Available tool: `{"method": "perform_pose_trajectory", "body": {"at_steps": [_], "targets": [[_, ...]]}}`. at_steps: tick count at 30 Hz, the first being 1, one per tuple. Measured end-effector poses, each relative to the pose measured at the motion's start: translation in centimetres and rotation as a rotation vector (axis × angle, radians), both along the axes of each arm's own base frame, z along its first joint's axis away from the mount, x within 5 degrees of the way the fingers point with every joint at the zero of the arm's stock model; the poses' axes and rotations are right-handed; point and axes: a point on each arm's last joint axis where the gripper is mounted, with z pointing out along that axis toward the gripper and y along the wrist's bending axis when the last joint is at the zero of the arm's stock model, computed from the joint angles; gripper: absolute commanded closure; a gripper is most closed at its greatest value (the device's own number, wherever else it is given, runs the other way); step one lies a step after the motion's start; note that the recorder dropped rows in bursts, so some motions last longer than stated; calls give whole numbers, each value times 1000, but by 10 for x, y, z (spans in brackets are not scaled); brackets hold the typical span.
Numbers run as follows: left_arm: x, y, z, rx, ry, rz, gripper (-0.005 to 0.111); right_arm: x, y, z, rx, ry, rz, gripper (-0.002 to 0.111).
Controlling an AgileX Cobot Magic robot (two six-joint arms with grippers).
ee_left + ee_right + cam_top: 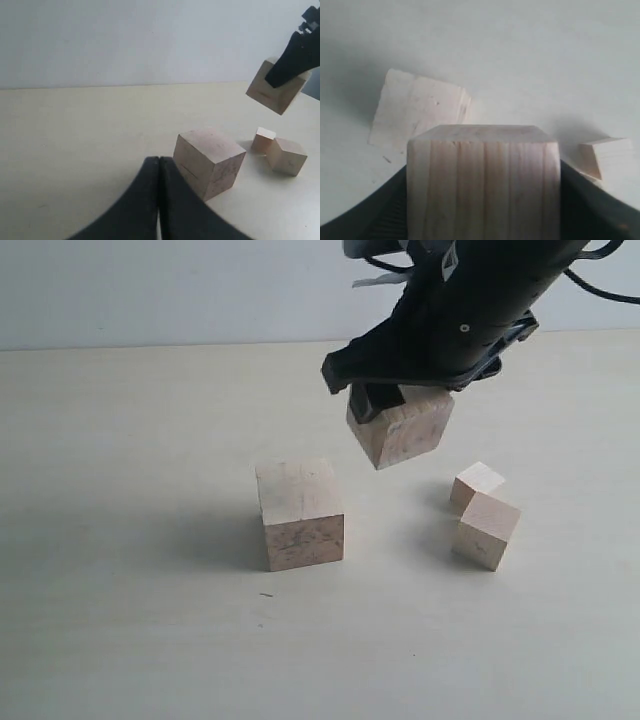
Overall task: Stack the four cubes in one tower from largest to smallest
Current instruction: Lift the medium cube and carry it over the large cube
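Four cubes in all: one is in the air, three on the table (130,540). The right gripper (405,388) clamps the second-largest cube (405,430), above and right of the largest cube (300,512). The smallest cube (477,483) and third cube (487,530) sit just beside each other at the right. The left gripper (159,200) has its jaws pressed together, empty.

Desk (120,640): pale cream top, matte and smooth, evenly lit; it fills most of the exterior view and runs back to a straight far edge

Wall (150,290): plain pale grey-white surface, meeting the desk along that far edge; it also shows in the left wrist view

Dark mark (266,594): one small short fleck on the desk top, towards the near side; too small to tell what it is
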Motion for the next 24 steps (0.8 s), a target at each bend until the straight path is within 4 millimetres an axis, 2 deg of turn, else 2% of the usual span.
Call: {"method": "perform_pose_trajectory", "body": {"at_steps": [5,9,17,24], "targets": [[0,0,0,0,0,0,107,-15,24,0,7,12,79,100],[0,0,0,0,0,0,107,-19,37,-1,18,12,112,100],[0,0,0,0,0,0,107,5,62,2,31,54,103,100],[0,0,0,0,0,0,107,10,66,-6,67,118,-43,100]]}}
